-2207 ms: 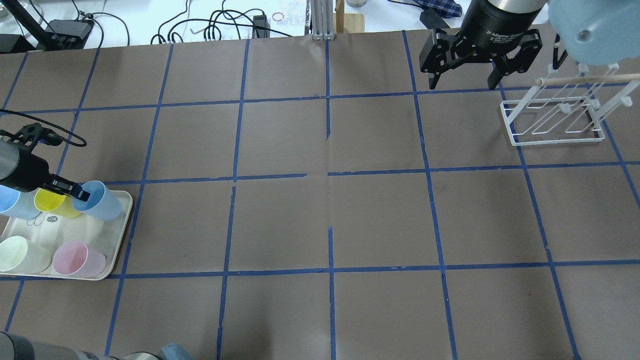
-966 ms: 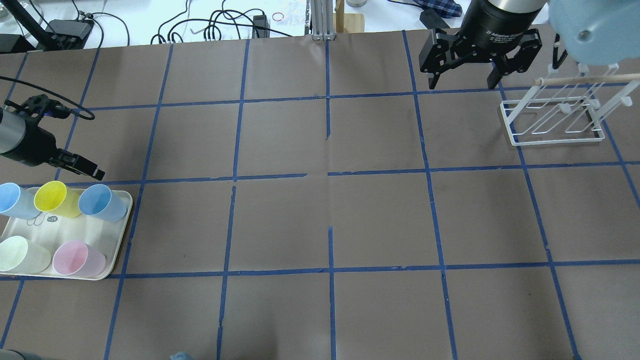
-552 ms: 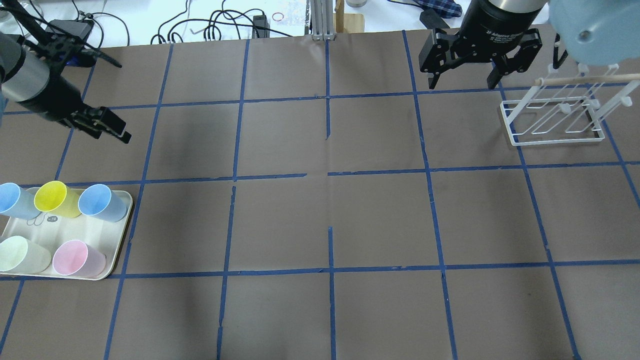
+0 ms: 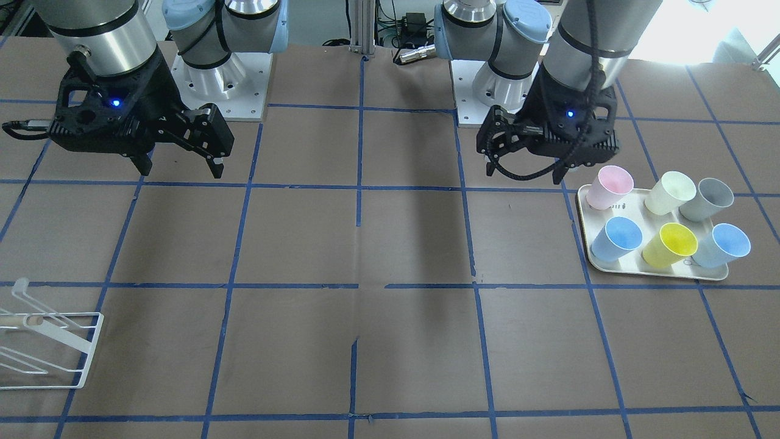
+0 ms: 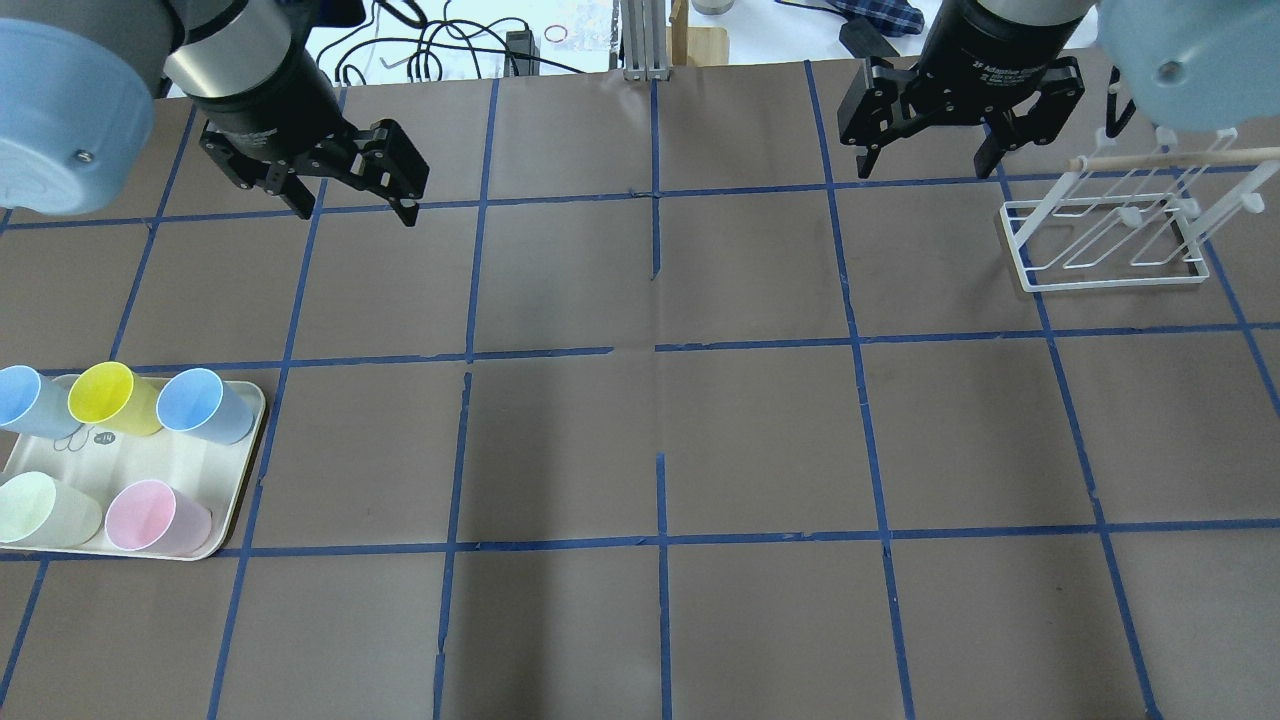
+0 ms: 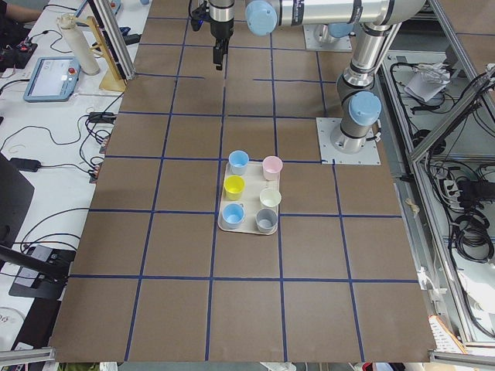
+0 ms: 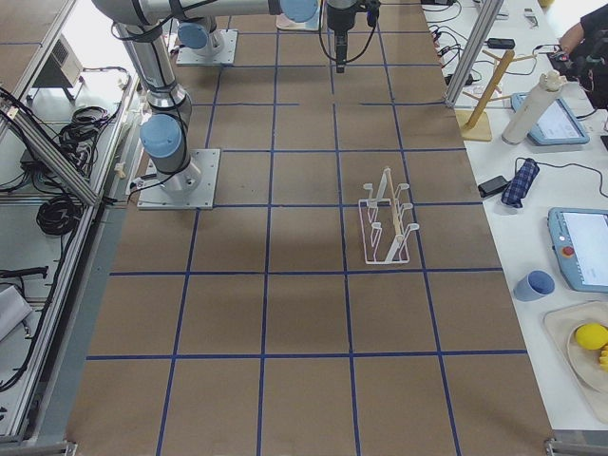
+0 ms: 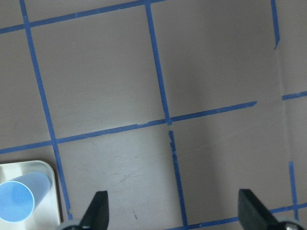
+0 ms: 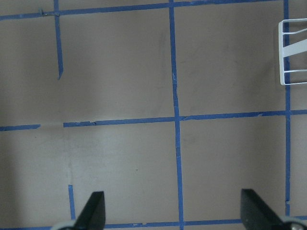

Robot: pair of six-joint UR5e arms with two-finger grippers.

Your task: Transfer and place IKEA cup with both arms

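Observation:
The IKEA cup point(image 5: 205, 405), a light-blue tumbler, stands upright at the far right corner of the cream tray point(image 5: 150, 460). It also shows in the front view point(image 4: 616, 239), the left view point(image 6: 238, 161) and the left wrist view point(image 8: 19, 208). My left gripper point(image 5: 357, 213) hangs open and empty high over the table, well beyond the tray; it also shows in the front view point(image 4: 524, 175). My right gripper point(image 5: 923, 170) is open and empty near the white rack point(image 5: 1100, 240), and also shows in the front view point(image 4: 181, 172).
The tray point(image 4: 584, 228) also holds yellow point(image 5: 105, 395), pink point(image 5: 150, 515), pale green point(image 5: 35, 508), paler blue point(image 5: 25, 400) and grey point(image 4: 707, 199) cups. The brown table bears a blue tape grid. Cables and gear lie past its far edge.
My left gripper has left the light-blue cup, risen and swung away over the far left of the table, now open. The cup stays on the tray. The right arm has not moved.

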